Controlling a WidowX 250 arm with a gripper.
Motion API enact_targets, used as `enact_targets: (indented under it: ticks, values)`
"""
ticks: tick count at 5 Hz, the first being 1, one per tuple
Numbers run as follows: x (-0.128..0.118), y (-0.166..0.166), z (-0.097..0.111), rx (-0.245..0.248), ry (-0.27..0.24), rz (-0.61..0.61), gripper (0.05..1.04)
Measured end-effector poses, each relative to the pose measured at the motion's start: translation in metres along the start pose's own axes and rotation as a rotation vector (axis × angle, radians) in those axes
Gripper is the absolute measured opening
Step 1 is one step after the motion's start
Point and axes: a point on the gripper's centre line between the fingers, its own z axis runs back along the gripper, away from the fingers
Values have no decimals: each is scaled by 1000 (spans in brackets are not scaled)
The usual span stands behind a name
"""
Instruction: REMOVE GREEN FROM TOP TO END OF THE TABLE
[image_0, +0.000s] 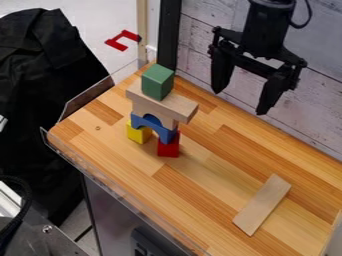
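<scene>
Table (200, 200) with a block tower, and green block (157, 82) at the very top.
The table is stripy brown wood with a see-through edge (85, 164). Green sits on a plank (163, 103), over a tan block (144, 109), a blue arch (154, 127), then yellow block (138, 132) and red block (168, 148). A flat stick (262, 204) lies well apart. The black hand (240, 103) is wide open near the tower, by the pale board wall (200, 37). Black cloth (43, 65) hangs beside the table.

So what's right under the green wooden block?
Right under the green block is a flat, pale wooden plank. The part the block covers can't be seen.
</scene>
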Motion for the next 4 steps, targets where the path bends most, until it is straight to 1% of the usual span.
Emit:
enact_targets:
  ticks: [1,2,3,4]
  values:
    - [-2,0,-11,6,38,1,1001]
    - [-1,0,-12,4,30,5,1001]
    - [-2,1,-12,5,38,8,1001]
    - [-5,10,-9,44,53,36,1001]
